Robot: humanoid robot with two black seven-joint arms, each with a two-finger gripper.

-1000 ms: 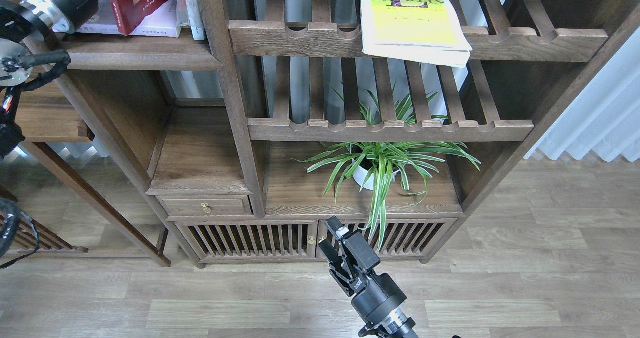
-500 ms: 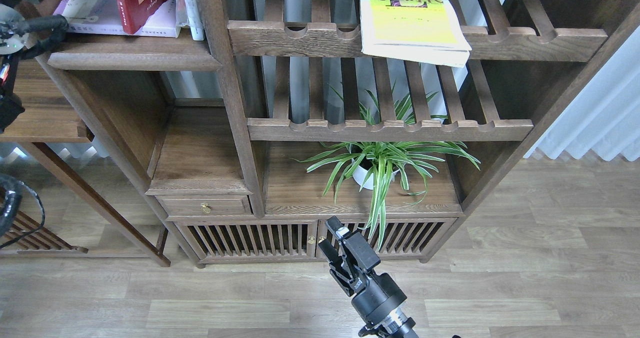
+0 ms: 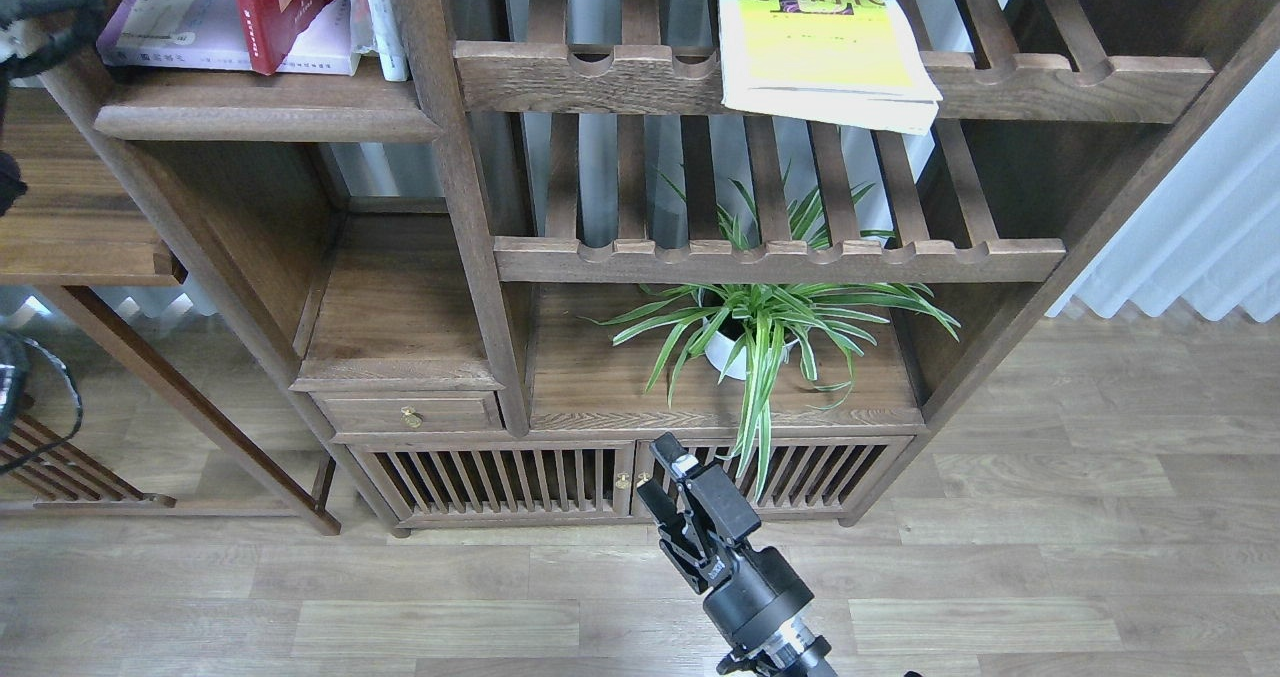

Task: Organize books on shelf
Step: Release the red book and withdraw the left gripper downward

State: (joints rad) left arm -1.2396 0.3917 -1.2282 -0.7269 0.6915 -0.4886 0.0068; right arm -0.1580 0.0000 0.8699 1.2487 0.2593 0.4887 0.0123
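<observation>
A pale lavender-white book [image 3: 170,27] lies flat on the solid dark-brown shelf [image 3: 260,117] at the top left. A red book [image 3: 275,2] rests on it, leaning beside the white-spined upright books [image 3: 378,12]. A yellow-green book with black characters [image 3: 815,42] lies flat on the upper slatted rack [image 3: 1050,87], its near corner overhanging the front rail. My left gripper is out of view; only parts of that arm and its black cables show along the left edge. My right gripper [image 3: 660,479] hangs low in front of the cabinet, open and empty.
A lower slatted rack [image 3: 780,257] sits under the upper one. A potted spider plant [image 3: 760,332] stands on the board below it. A small drawer [image 3: 410,412] and slatted cabinet doors [image 3: 490,477] are at the bottom. A side table [image 3: 90,257] stands left. White curtains [image 3: 1190,247] hang right.
My left arm has lifted up off the shelf and mostly out of view, uncovering the lavender-white and red books. The right arm has not moved.
</observation>
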